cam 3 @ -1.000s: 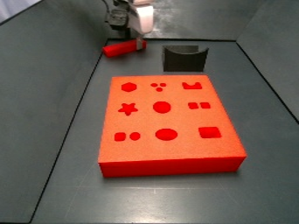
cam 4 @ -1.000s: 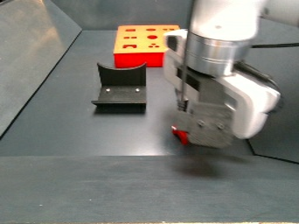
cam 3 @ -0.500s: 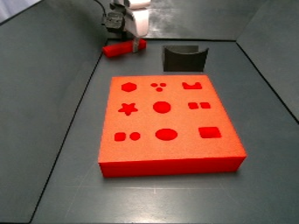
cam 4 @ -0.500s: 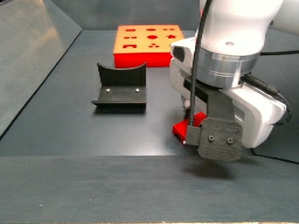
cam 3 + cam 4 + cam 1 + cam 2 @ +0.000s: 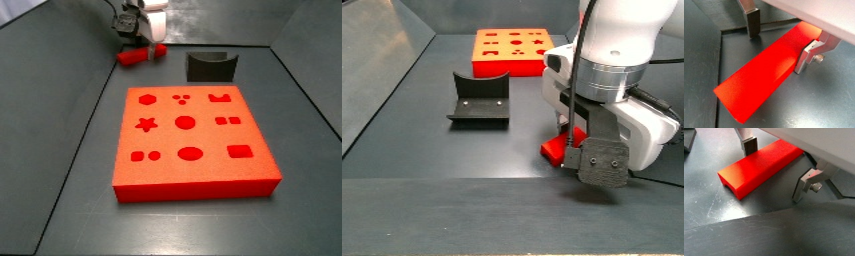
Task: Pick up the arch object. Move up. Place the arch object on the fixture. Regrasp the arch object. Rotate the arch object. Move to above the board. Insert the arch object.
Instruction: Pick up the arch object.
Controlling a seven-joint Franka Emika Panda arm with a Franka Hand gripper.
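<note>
End effector [image 5: 777,170] is lowered over the arch object [image 5: 759,167], fingers spread open and straddling its far end without visible contact, evidently positioned for pickup, the piece lying flat on the floor well apart from fixture [image 5: 478,100] and board [image 5: 190,138].

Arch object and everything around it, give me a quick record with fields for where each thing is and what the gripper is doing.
arch object: long bright red block lying flat on the dark floor, between the fingers
gripper: down at the arch object, open; one finger on each side, gaps visible, not clamped
fixture: on the floor beside the gripper, nothing on it
board: flat on the floor, apart from the arch object, cutouts unfilled
task stage: arch object not yet picked up
</note>
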